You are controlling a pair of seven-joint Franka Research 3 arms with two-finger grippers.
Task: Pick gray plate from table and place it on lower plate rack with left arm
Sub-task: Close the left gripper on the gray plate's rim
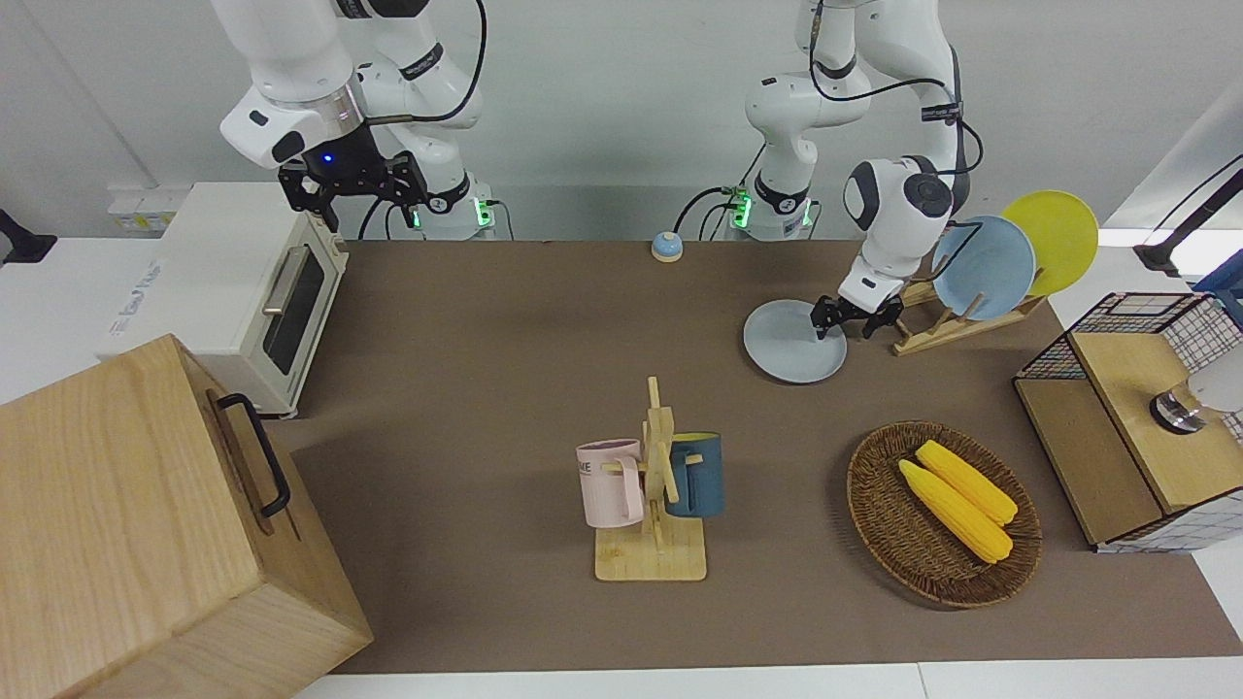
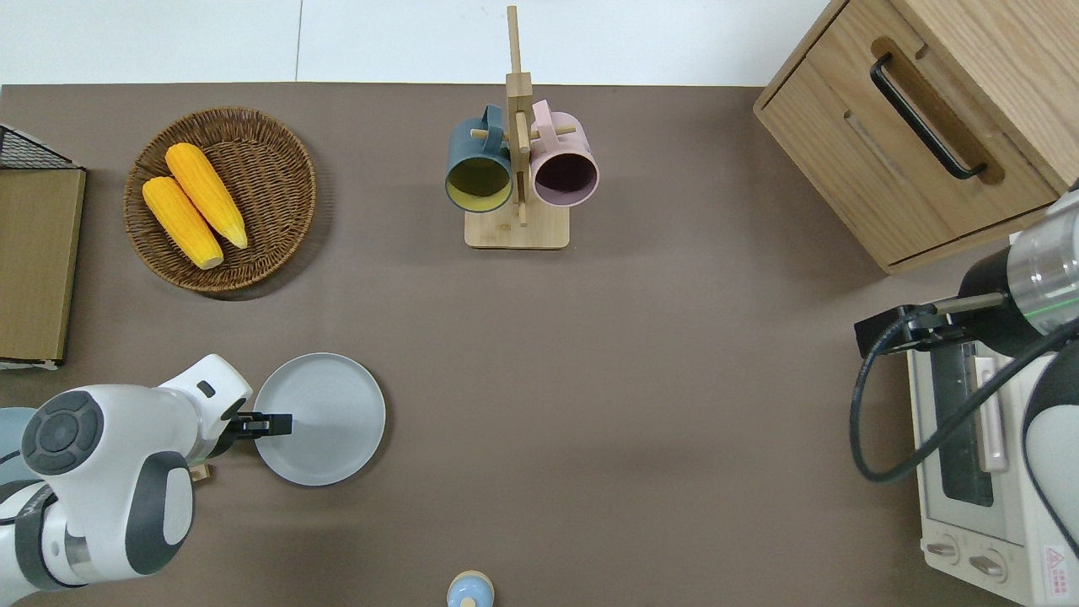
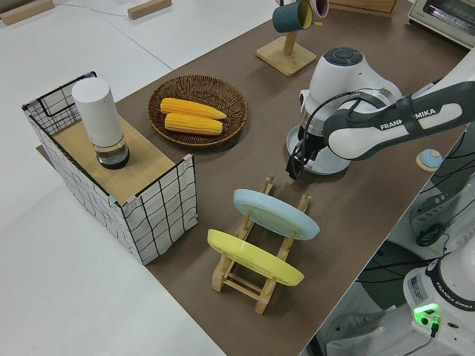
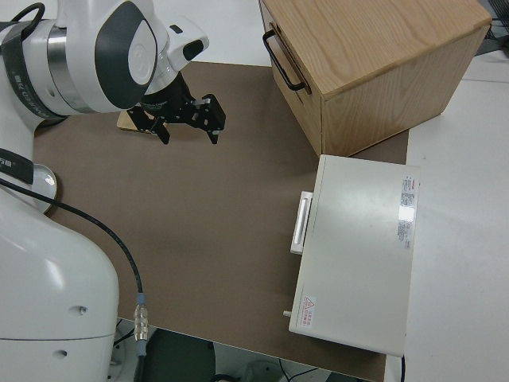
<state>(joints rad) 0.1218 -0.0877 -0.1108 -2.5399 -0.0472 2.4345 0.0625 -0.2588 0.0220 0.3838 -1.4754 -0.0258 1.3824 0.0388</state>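
The left hand [image 2: 278, 424] sits low at the gray plate's [image 2: 324, 419] rim, fingers wide open around it; the right arm is parked.

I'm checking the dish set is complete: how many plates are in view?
3. The gray plate lies flat on the table at the left gripper; the light blue plate and yellow plate stand in the plate rack.

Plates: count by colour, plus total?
Gray plate: 1, flat on the table, left tool at its rim
Light blue plate: 1, in the lower plate rack
Yellow plate: 1, in the same rack
Total: 3
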